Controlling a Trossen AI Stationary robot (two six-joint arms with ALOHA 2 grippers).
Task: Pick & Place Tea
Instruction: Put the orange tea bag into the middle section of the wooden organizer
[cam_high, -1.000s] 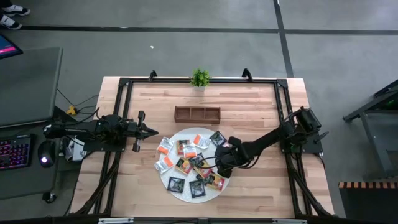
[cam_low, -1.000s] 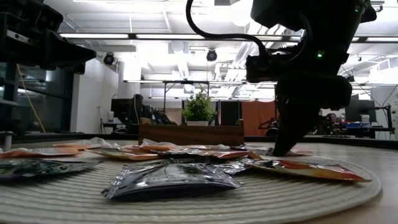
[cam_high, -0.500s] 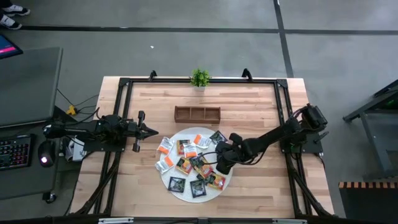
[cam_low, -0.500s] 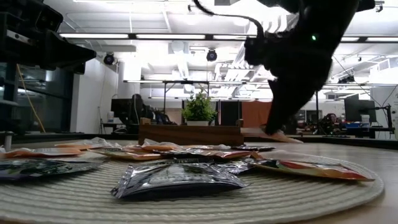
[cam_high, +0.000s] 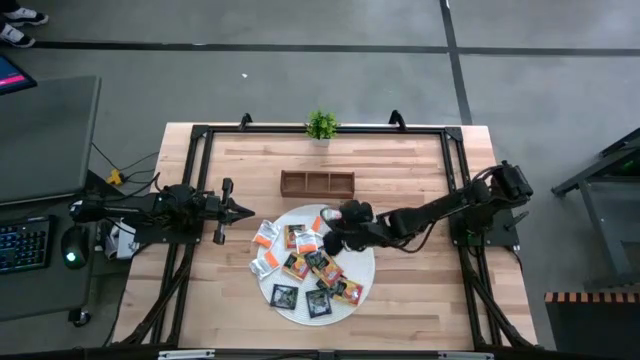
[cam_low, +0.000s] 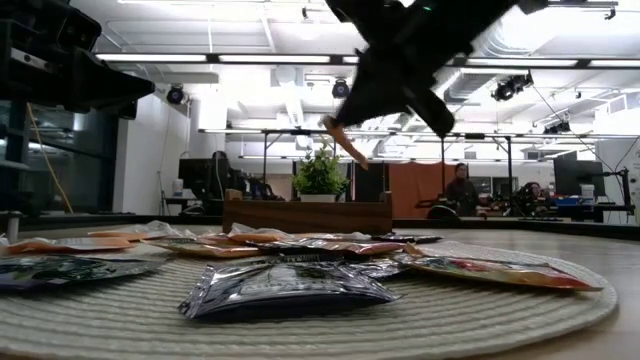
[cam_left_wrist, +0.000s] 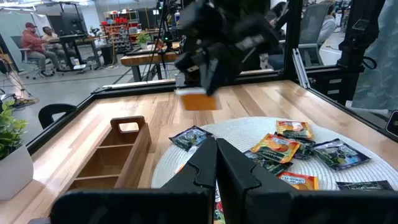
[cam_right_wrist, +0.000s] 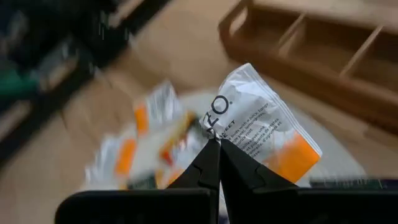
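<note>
1. The right arm reaches from the desk's (cam_high: 420, 290) right edge far across toward the middle, stretched nearly flat in the high view.
2. Its right hand (cam_high: 333, 226) hangs in the air, its fingers pinched tight on a white sachet (cam_right_wrist: 258, 127) with orange marks (held by one edge, dangling tilted in the low view).
3. The left arm lies along the left side; the left hand (cam_high: 247, 210) is closed, holding nothing.

Robotics lab — workbenches (cam_left_wrist: 74, 43), monitors (cam_low: 195, 172), ceiling strip lights (cam_low: 220, 58).

The right tool (cam_right_wrist: 214, 144) has lifted a white sachet (cam_right_wrist: 261, 124) off the mat (cam_high: 364, 268).
</note>
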